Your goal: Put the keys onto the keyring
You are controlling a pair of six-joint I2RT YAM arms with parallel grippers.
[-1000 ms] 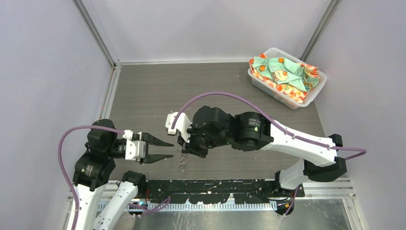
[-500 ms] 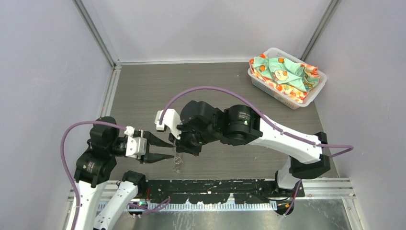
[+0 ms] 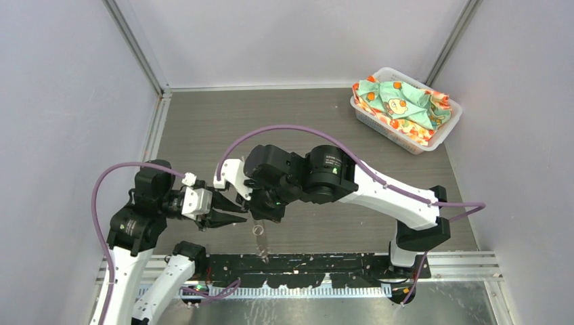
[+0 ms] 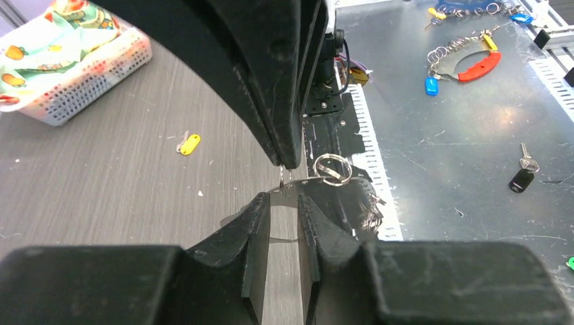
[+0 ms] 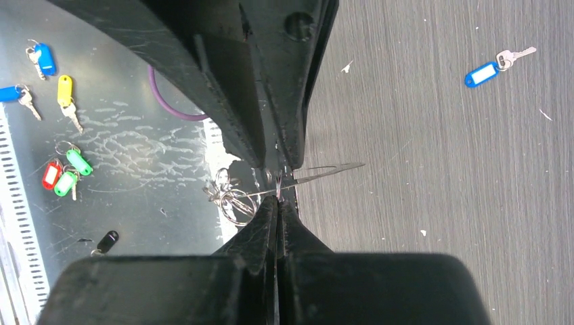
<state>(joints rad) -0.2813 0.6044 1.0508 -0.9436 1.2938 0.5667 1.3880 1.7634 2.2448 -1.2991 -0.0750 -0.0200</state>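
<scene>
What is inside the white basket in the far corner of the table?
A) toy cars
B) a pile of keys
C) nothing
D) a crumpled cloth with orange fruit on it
D: the basket holds a crumpled cloth printed in green and orange.
</scene>
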